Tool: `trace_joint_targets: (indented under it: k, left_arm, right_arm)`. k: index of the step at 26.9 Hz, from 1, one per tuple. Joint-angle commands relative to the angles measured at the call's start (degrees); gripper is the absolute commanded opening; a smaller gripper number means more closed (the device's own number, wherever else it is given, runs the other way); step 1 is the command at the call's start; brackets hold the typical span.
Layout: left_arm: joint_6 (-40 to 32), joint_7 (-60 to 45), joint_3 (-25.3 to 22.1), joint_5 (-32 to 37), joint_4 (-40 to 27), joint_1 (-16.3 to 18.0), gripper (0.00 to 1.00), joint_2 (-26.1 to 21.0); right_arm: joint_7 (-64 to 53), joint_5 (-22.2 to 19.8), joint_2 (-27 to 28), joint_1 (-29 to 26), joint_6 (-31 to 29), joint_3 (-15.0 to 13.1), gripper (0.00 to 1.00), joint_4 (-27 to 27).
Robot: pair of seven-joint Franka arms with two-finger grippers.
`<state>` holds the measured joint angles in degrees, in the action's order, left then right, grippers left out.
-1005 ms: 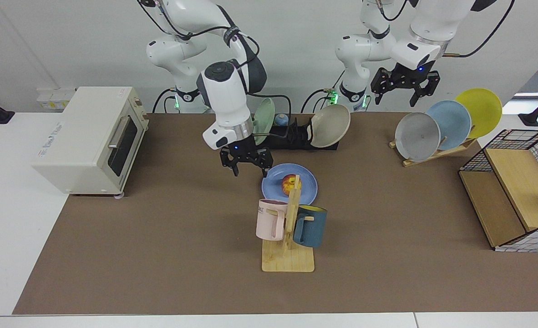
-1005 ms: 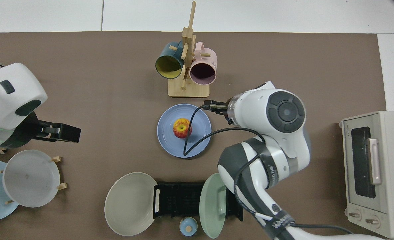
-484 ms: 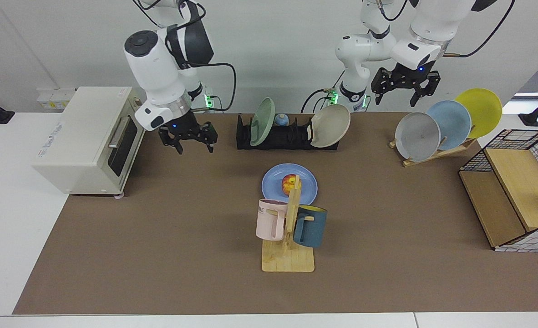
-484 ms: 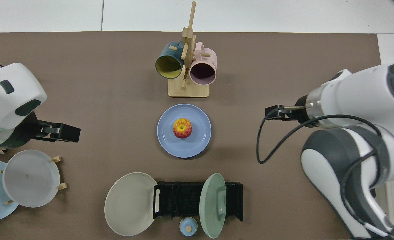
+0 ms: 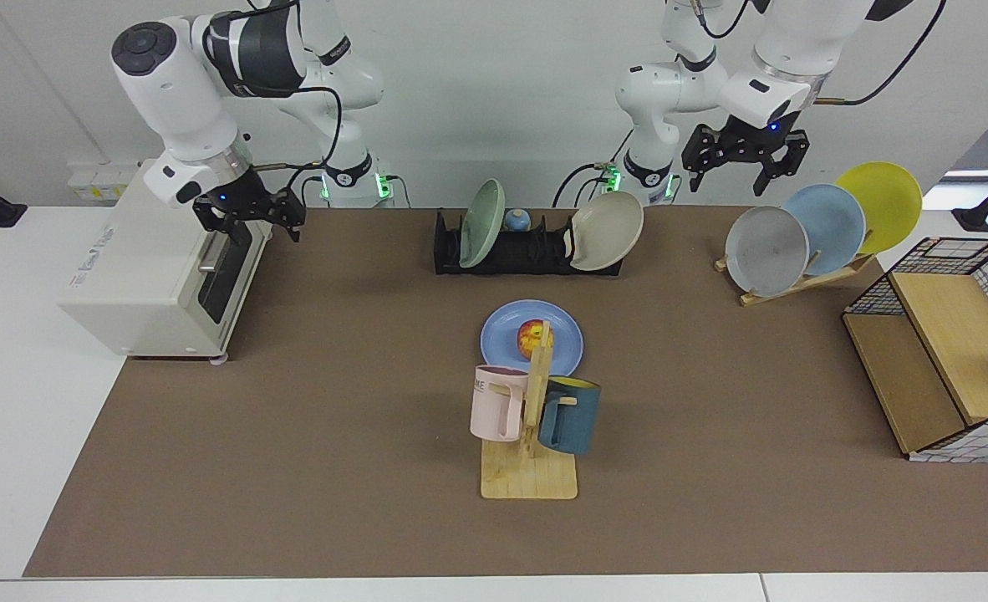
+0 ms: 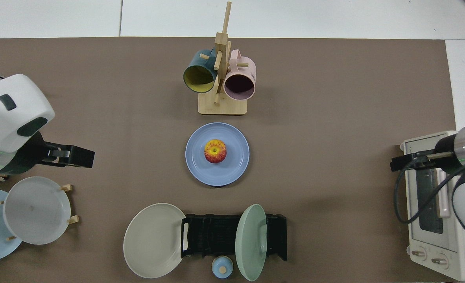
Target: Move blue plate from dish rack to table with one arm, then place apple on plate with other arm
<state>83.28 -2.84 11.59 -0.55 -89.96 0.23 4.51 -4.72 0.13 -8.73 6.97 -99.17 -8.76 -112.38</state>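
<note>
Apple (image 6: pixel 215 151) sits centred on the blue plate (image 6: pixel 217 154), touching it, nothing gripping it. The plate lies flat on the brown mat of the table (image 6: pixel 334 98), between the wooden mug tree (image 6: pixel 220 80) and the black dish rack (image 6: pixel 232 236), apart from both. From the facing camera the mug tree's post partly covers the apple (image 5: pixel 531 338) and plate (image 5: pixel 502 334).

Dish rack (image 5: pixel 527 249) holds 2 upright plates only: a green one (image 5: pixel 482 212) and a beige one (image 5: pixel 607 231). No blue plate in it.

Right gripper (image 5: pixel 250 224) hangs above the toaster oven (image 5: pixel 160 259), well away from the plate, fingers spread, carrying nothing. In the overhead shot it shows at the oven's edge (image 6: pixel 407 162).

Left gripper (image 5: pixel 745 163) is raised in front of the slanted wooden rack with the grey plate (image 5: pixel 766 250), sky-blue plate (image 5: pixel 824 227) and yellow plate (image 5: pixel 878 206); fingers spread, empty, arm waiting. Overhead it is the dark gripper (image 6: pixel 73 156) beside the grey plate.

Judgement: both steps look done, plate on the table, apple on the plate. This reads as the retreat phase. Next move needs no grasp, only parking both arms clear of the oven and the wooden rack's plates.
</note>
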Motion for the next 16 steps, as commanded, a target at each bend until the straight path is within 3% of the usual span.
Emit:
trace_joint_targets:
  k: [1,7,12,16]
  left_arm:
    - [-0.40,-0.24,0.19,-0.24,-0.92,0.39,1.00,0.94]
    - [-0.40,-0.24,0.19,-0.24,-0.92,0.39,1.00,0.94]
    - [-0.40,-0.24,0.19,-0.24,-0.92,0.39,1.00,0.94]
    - [-0.40,-0.24,0.19,-0.24,-0.92,0.39,1.00,0.94]
  right_arm:
    - [-7.05,-4.16,-2.25,-3.01,0.30,1.03,1.00,-1.53]
    - [-5.66,-5.58,-0.07,-2.40,-2.25,1.03,1.00,3.39]
    - [-1.52,-1.71,1.61,-3.10,-3.04,1.03,1.00,5.77]
    - [-1.52,-1.53,1.53,-3.19,-2.43,1.03,1.00,5.68]
